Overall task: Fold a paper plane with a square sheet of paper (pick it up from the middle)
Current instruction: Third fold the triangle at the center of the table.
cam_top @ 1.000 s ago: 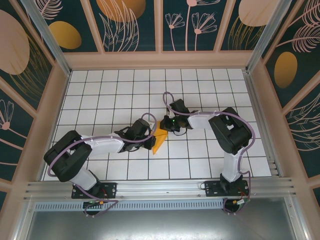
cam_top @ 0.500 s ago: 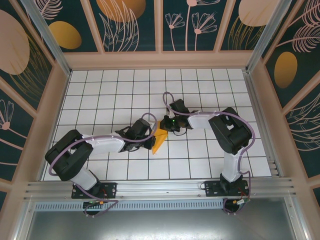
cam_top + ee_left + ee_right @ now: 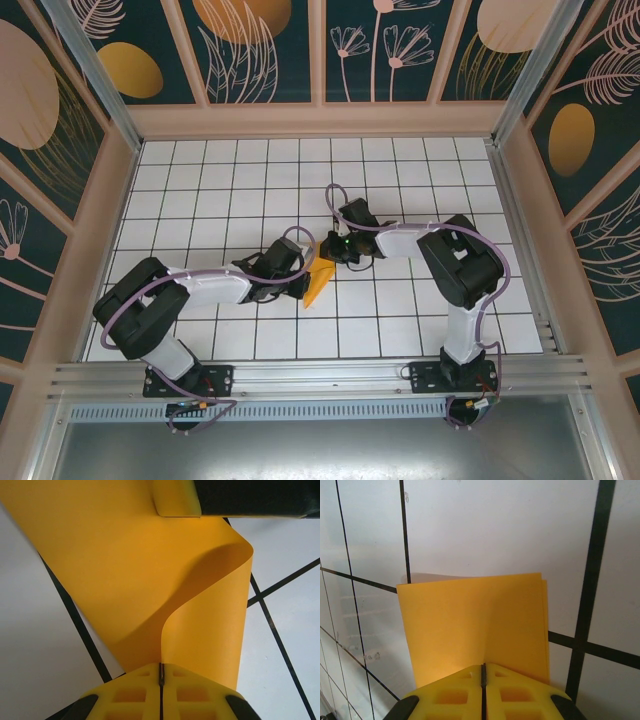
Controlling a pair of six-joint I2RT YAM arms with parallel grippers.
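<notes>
Our left gripper (image 3: pixel 161 679) and right gripper (image 3: pixel 483 679) pinch the partly folded square sheet of paper (image 3: pixel 125 570), and we judge most folds remain.

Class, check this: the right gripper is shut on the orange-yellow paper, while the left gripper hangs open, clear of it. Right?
No. The left gripper is shut on the paper too; the left wrist view shows it clamped on the paper's edge. The right gripper is indeed shut on it.
</notes>
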